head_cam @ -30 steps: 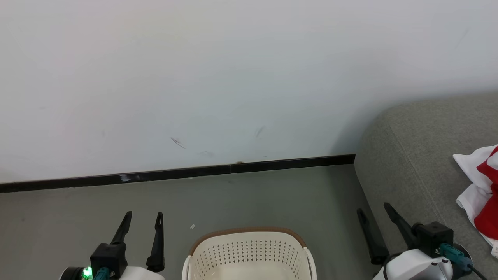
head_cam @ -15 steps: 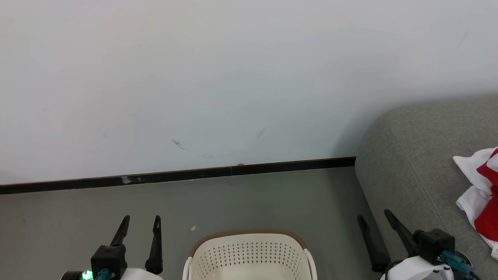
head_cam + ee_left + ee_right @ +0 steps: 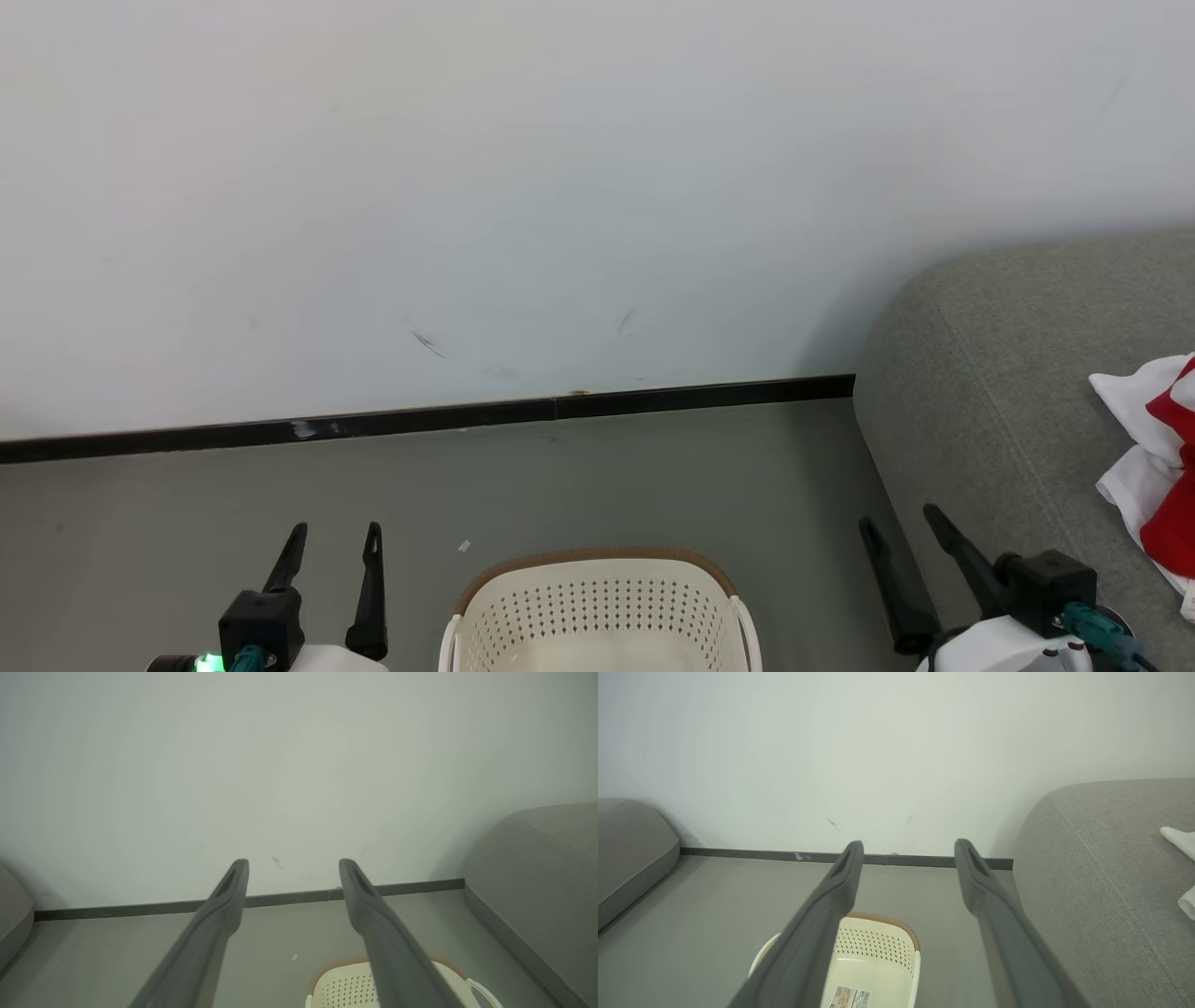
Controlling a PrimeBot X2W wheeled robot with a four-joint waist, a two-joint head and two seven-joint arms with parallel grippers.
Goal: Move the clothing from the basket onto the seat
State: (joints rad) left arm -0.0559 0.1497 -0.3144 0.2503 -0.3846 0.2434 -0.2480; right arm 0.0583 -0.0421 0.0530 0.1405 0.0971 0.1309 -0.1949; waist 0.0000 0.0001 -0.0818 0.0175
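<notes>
One perforated cream plastic basket (image 3: 597, 605)

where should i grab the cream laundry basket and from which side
Probably the white loop handle on the right side of the cream perforated plastic laundry basket, approached from the right and above by the open right claw: the loop stands off the basket wall, leaving a gap for one finger.

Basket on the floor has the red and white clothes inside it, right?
Not quite. The basket is on the floor, but the red and white clothes are not inside it. They lie on the grey seat, as the head view shows.
</notes>
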